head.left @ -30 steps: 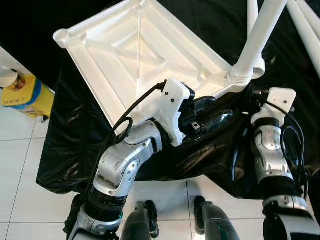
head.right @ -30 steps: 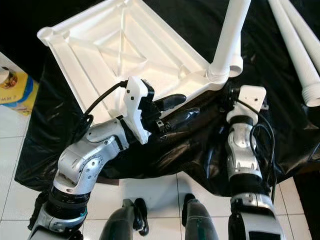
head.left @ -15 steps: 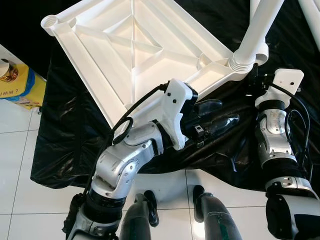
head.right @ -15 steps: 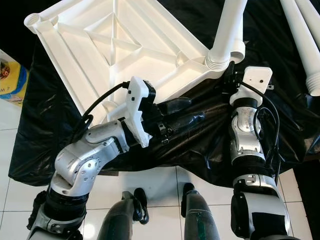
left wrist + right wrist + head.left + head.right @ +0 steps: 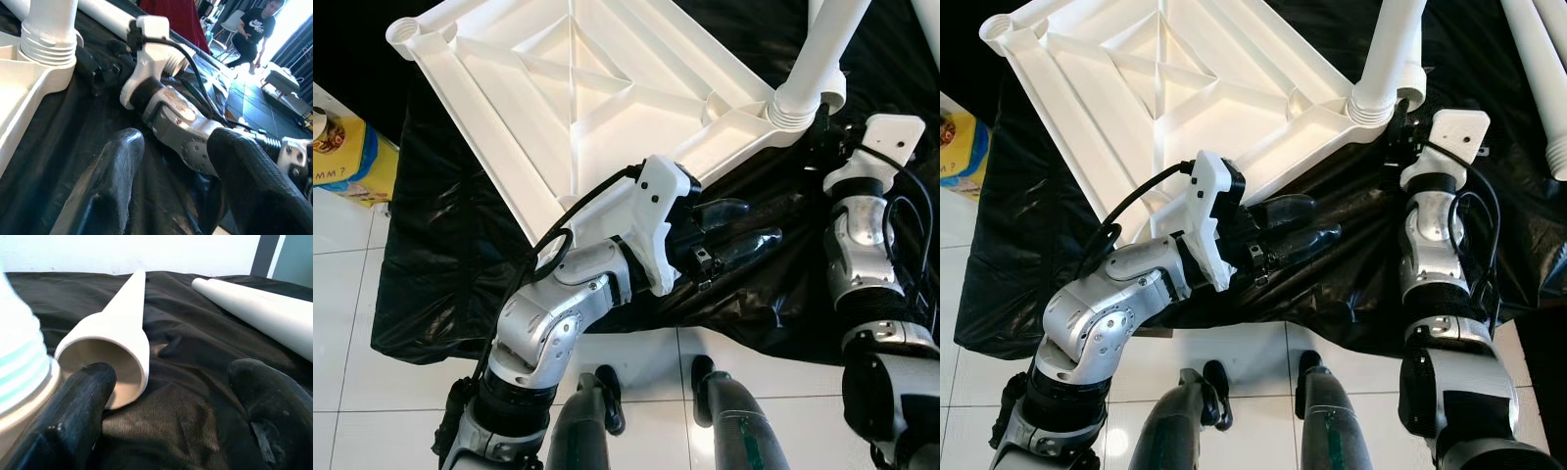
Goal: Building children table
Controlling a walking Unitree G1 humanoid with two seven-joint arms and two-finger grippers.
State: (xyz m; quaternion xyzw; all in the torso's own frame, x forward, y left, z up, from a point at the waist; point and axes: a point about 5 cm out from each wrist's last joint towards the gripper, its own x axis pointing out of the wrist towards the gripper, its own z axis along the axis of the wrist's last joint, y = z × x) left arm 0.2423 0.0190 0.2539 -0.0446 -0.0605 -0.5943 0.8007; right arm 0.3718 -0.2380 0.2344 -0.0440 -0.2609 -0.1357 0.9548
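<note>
Right wrist view: tapered white plastic leg on crinkled black sheet.

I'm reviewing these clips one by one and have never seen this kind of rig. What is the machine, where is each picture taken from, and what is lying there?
This is a humanoid robot with two silver arms, each ending in a hand of two long black fingers. The two wide pictures come from cameras in its head, looking down past its own arms and legs to the tiled floor. The other two come from cameras on its wrists, looking along the fingers.

On a black sheet lies an upside-down white table top, its ribbed underside showing, with one white leg standing in a corner socket. More loose legs lie on the sheet further right.

The left hand hovers open over the sheet just below the table top's edge, holding nothing. The right hand, also open and holding nothing, is close beside the fitted leg's socket, pointing at a hollow cone-shaped leg lying there.
</note>
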